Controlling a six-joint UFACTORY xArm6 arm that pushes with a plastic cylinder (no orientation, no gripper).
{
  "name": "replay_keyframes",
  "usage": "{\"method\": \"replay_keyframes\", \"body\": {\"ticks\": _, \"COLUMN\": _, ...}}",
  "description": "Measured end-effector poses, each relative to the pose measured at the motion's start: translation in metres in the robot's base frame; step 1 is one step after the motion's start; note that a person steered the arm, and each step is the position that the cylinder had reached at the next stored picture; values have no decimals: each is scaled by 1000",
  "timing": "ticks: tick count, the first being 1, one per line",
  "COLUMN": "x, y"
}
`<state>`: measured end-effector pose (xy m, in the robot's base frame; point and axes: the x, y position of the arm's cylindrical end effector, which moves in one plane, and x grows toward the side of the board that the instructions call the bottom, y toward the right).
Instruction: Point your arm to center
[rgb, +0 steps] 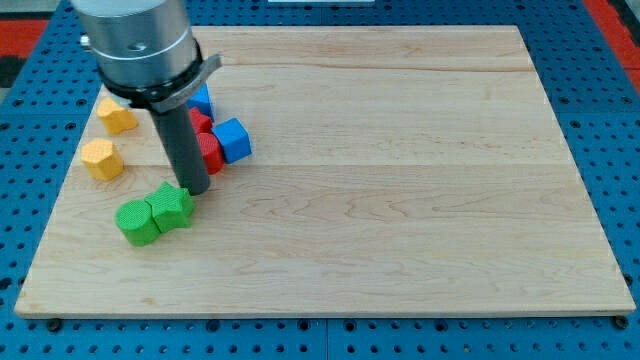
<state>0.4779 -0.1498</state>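
My tip (195, 189) rests on the wooden board (400, 200) at the view's left, just above and touching or nearly touching a green block (172, 207). A second green block (136, 222) sits against that one on its left. Red blocks (208, 150) lie right behind the rod, partly hidden by it. A blue cube (232, 139) sits to the right of the red ones, and another blue block (203, 100) shows above them. Two yellow blocks lie further left, one (116, 116) higher and one (102, 159) lower.
The arm's grey wrist (140, 45) fills the view's top left and hides part of the board there. A blue pegboard surface (610, 120) surrounds the board.
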Motion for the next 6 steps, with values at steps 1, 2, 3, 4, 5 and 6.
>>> {"method": "replay_keyframes", "body": {"ticks": 1, "x": 1, "y": -4}}
{"method": "replay_keyframes", "body": {"ticks": 2, "x": 9, "y": -7}}
{"method": "replay_keyframes", "body": {"ticks": 3, "x": 5, "y": -6}}
{"method": "replay_keyframes", "body": {"ticks": 4, "x": -8, "y": 45}}
{"method": "replay_keyframes", "body": {"ticks": 5, "x": -3, "y": 105}}
{"method": "replay_keyframes", "body": {"ticks": 6, "x": -62, "y": 117}}
